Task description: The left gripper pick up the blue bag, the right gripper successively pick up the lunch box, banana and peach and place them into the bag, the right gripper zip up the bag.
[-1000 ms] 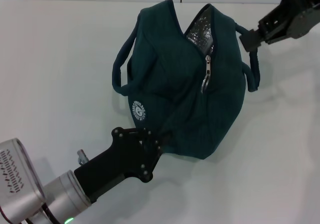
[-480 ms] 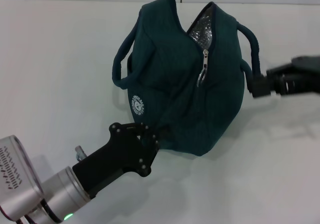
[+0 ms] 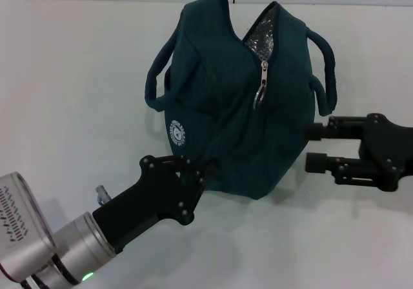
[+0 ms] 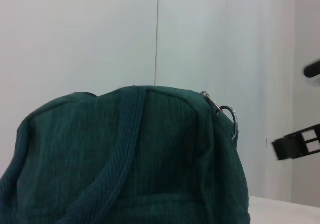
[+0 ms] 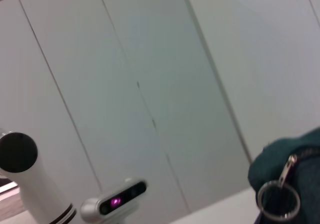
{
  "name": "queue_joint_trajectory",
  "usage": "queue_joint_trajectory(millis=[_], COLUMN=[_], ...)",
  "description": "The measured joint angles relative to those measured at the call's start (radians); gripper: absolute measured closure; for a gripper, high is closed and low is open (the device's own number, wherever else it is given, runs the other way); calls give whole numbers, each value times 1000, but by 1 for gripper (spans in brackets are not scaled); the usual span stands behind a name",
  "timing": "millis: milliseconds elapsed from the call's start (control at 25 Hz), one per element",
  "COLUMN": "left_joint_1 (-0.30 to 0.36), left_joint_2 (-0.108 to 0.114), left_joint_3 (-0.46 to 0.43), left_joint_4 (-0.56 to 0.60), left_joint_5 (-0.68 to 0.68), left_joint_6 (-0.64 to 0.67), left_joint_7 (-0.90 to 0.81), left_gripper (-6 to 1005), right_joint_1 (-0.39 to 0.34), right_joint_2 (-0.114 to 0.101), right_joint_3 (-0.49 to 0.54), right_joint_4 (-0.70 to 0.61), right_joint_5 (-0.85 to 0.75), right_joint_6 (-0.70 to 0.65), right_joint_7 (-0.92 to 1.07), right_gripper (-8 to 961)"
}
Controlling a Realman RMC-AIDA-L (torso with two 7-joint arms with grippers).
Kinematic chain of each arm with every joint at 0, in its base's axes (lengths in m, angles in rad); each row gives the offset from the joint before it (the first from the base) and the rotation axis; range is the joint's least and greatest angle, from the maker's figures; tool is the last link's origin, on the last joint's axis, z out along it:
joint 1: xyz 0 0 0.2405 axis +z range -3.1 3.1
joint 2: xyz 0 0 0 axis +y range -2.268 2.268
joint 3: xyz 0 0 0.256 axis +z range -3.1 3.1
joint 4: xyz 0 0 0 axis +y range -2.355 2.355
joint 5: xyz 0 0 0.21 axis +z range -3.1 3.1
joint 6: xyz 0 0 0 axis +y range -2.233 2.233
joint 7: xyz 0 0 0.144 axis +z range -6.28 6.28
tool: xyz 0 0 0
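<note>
1. The bag (image 3: 248, 115) stands on the white table (image 3: 77, 76), its mouth turned up and away from the robot. The zipper is only partly shut, so a wedge of silver foil lining (image 3: 261, 37) shows at the top.
2. The zipper's ring pull (image 3: 259, 95) hangs down the seam on the face of the bag; the right wrist view shows the same ring (image 5: 277, 200) close up, dangling from its metal tab.
3. A round white logo (image 3: 177, 134) sits low on the bag's left panel, below the left handle (image 3: 158, 82). The other handle (image 3: 326, 69) loops down the bag's right side.
4. The left gripper (image 3: 208, 168) is at the bag's lower left corner, its fingers closed on a pinch of the fabric there (the tips themselves are hidden in the folds). Its silver wrist shows a green light (image 3: 86, 277).
5. From the left wrist view the bag (image 4: 125, 159) fills the lower part of the picture — a handle strap (image 4: 117, 159) runs across it, and the ring pull (image 4: 230, 121) stands out at its edge.
6. The right gripper (image 3: 314, 147) is just beside the bag's right side, below the right handle. Its two fingers point at the bag, spread apart with nothing between them — they appear not to touch the fabric.
7. Beyond the bag, the right wrist view shows pale wall panels (image 5: 150, 84) and a white device with a purple light (image 5: 112, 204).
</note>
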Motion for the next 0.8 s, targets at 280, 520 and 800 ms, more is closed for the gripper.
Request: queue_joint_trajectory(millis=[280, 520, 800], left_joint_1=[-2, -2, 4], left_joint_2=[0, 0, 0], left_joint_3=[-1, 0, 0], left_joint_4=[0, -4, -5], left_joint_5=[0, -1, -1], left_joint_6=[0, -6, -8], left_joint_7=[0, 1, 1], left_gripper=[959, 959, 960], right_joint_1=[64, 125, 144], right_joint_2=[3, 4, 4], right_joint_3=[-49, -63, -139], right_joint_4=[131, 197, 232], right_joint_5=[86, 109, 209], right_joint_6=[57, 120, 208], right_joint_7=[-180, -224, -257], right_gripper=[378, 286, 295])
